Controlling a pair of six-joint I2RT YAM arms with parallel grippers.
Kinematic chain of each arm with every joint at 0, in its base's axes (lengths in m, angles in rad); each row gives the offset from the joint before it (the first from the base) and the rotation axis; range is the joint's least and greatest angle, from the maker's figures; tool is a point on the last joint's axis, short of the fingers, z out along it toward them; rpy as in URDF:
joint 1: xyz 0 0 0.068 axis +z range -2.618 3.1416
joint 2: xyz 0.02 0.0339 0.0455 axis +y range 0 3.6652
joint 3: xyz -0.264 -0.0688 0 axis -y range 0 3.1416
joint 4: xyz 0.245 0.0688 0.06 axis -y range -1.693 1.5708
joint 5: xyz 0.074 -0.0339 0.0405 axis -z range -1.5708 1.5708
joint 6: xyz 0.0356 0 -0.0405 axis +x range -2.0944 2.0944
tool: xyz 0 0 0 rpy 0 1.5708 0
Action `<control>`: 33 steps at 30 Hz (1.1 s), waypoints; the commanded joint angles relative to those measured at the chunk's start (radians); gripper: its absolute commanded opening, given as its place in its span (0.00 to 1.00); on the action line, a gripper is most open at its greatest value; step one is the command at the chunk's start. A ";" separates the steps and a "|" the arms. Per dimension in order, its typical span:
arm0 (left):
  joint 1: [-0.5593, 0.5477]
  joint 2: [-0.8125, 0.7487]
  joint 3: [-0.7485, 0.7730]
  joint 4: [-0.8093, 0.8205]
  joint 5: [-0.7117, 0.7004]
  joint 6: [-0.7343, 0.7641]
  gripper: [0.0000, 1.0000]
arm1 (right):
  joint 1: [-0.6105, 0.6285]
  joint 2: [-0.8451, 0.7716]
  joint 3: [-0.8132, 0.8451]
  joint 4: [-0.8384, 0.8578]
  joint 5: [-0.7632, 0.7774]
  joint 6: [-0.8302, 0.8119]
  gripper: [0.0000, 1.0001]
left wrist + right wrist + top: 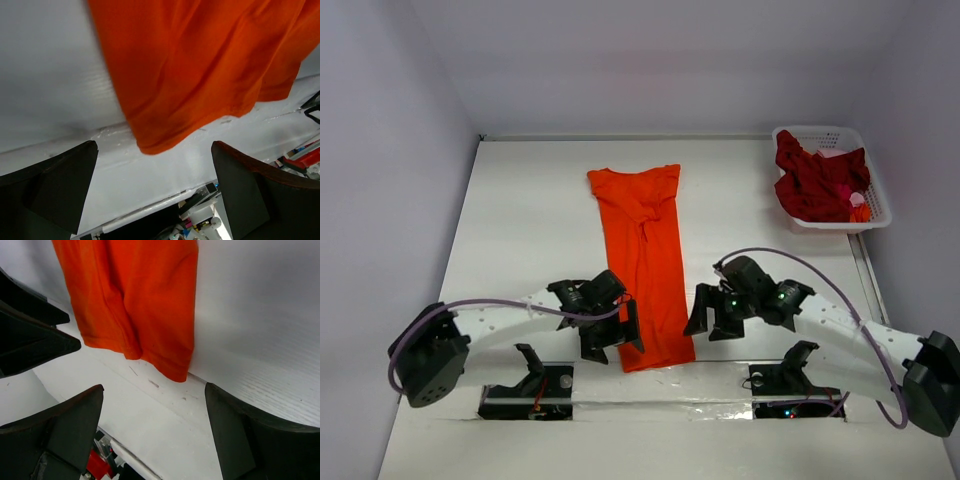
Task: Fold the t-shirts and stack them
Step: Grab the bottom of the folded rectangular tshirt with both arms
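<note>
The orange t-shirt (pixel 645 255) lies on the table as a long narrow strip, its sides folded in, collar end far, hem near the arms. My left gripper (pixel 620 335) hovers open at the hem's left corner (pixel 155 142), nothing between its fingers (pixel 65 185). My right gripper (pixel 712 318) hovers open just right of the hem's right corner (pixel 175 371), also empty. The left gripper's fingers (pixel 30 340) show in the right wrist view. The crimson t-shirt (pixel 817 183) lies bunched in the white basket (pixel 875 212) at the far right.
White walls close in the table's left, far and right sides. The near table edge (pixel 650 400) runs just below the hem, with the arm bases (pixel 535 385) and cables under it. The basket also holds a small pink and orange piece (pixel 857 203).
</note>
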 commanded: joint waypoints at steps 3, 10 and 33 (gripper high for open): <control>-0.006 0.064 -0.023 0.183 0.067 0.008 0.97 | 0.007 0.046 -0.048 0.133 -0.059 0.038 0.87; -0.006 0.018 -0.129 0.241 0.101 -0.054 0.94 | 0.007 0.076 -0.099 0.172 -0.091 0.020 0.86; -0.006 0.097 -0.178 0.218 0.147 -0.028 0.86 | 0.069 0.285 -0.090 0.255 -0.146 0.000 0.81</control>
